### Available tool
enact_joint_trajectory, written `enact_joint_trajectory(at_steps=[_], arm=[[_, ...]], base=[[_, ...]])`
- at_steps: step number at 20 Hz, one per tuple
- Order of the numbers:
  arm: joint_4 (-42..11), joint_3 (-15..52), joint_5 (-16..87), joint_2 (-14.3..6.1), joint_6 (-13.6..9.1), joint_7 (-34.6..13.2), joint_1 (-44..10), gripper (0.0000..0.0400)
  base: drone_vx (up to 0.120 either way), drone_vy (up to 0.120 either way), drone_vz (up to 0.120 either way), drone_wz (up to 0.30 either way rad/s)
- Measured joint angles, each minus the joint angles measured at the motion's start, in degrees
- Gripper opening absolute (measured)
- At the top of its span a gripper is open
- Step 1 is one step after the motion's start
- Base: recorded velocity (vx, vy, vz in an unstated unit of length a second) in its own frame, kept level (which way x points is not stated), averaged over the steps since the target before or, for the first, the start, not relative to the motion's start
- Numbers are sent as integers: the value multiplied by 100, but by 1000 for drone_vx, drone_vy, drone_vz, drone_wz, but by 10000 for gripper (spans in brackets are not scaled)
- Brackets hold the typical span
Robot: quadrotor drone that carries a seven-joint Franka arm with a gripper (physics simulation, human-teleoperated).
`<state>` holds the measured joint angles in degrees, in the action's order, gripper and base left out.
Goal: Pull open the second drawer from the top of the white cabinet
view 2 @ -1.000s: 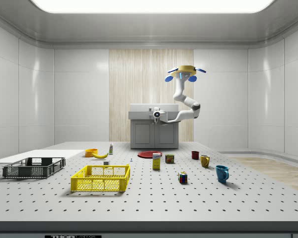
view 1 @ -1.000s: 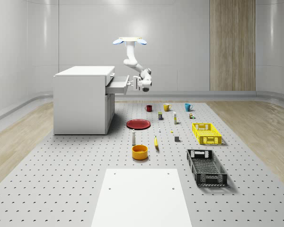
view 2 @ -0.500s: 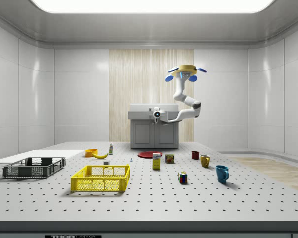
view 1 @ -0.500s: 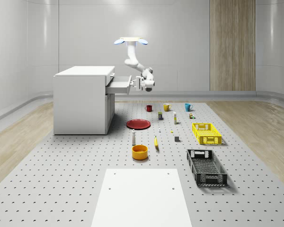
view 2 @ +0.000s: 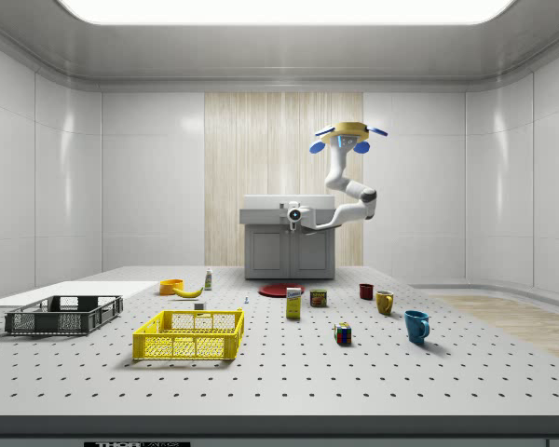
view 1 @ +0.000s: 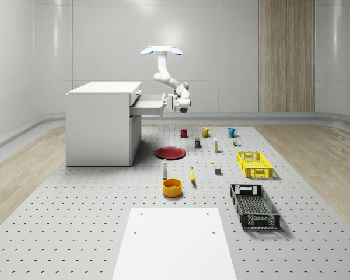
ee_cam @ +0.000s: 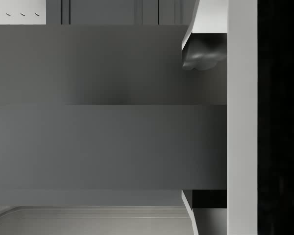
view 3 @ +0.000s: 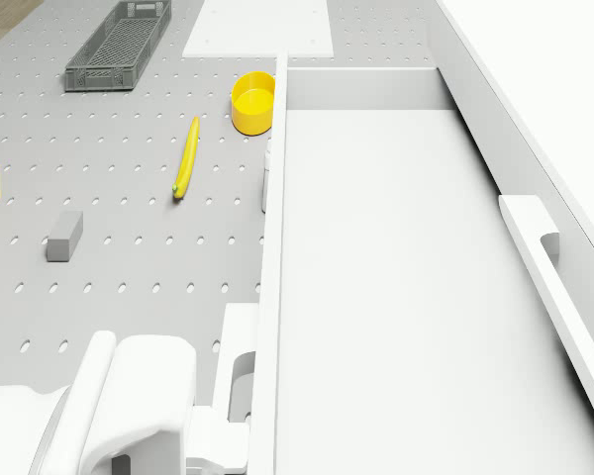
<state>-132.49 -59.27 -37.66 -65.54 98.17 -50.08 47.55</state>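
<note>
The white cabinet [view 1: 102, 122] [view 2: 289, 244] stands at the whole-scene view's left. Its second drawer from the top [view 1: 147, 105] [view 3: 396, 297] is pulled well out and holds nothing. The top drawer stays shut above it. My gripper [view 1: 171, 103] [view 2: 293, 215] [view 3: 233, 416] [ee_cam: 203, 127] is at the open drawer's front, shut on its handle [view 3: 240, 346], with one finger on each side of the bar. The drone [view 1: 160, 51] [view 2: 345, 138] hovers high up, just off the drawer's outer end, with the arm bent down to the handle.
On the floor beyond the drawer lie a red plate [view 1: 171, 153], a white bottle [view 1: 164, 169], a banana [view 1: 192, 175] [view 3: 185, 158] and an orange bowl [view 1: 172, 187] [view 3: 253, 102]. A yellow crate [view 1: 255, 164], a black crate [view 1: 254, 206] and three mugs [view 1: 205, 132] stand farther right.
The drawer has slid further out of the cabinet, toward the whole-scene view's right, with the gripper on its handle. The wrist has risen slightly and the drone has edged right.
</note>
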Motion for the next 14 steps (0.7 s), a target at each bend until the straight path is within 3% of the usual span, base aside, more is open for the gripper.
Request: enact_joint_trajectory(at_steps=[8,14], arm=[[-44,-38,145,-165,121,23,118,299],[-55,-46,198,-228,162,10,160,300]], base=[[0,120,0,0],[0,7,0,0]])
